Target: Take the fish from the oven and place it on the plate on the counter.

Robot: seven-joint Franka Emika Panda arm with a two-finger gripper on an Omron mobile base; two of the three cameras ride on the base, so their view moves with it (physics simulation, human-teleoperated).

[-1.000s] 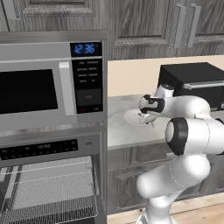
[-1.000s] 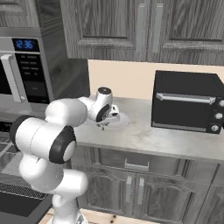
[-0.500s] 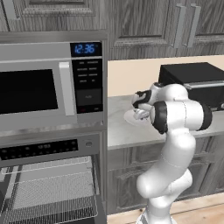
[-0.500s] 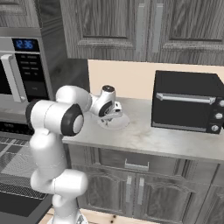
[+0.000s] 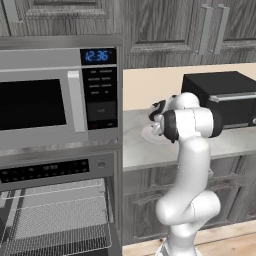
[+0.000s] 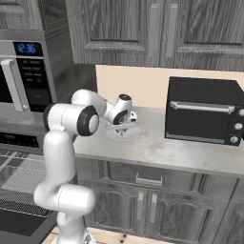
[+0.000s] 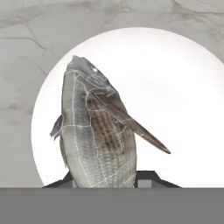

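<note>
The fish point(image 7: 98, 135), grey-brown and scaly, stands head-up between my dark fingertips point(image 7: 146, 176) in the hand view. My gripper point(image 7: 105, 180) is shut on its tail end. Right behind it lies the round white plate point(image 7: 175, 87) on the marbled counter point(image 7: 26, 52). From the base views my gripper point(image 5: 156, 118) point(image 6: 125, 123) hangs just over the plate point(image 5: 149, 135) point(image 6: 127, 135), near the counter's point(image 5: 145, 152) left end. The oven point(image 5: 55, 172) is at the lower left, its door down and a wire rack point(image 5: 60, 220) pulled out.
A black toaster oven point(image 5: 225, 97) point(image 6: 202, 109) stands on the counter right of the plate. The steel microwave point(image 5: 50, 100) with a blue clock is built in above the oven. Dark wood cabinets hang overhead, with drawers point(image 6: 138, 178) below the counter.
My elbow has swung up from low and forward, so the arm stands upright. The gripper has moved further over the plate with the fish in it.
</note>
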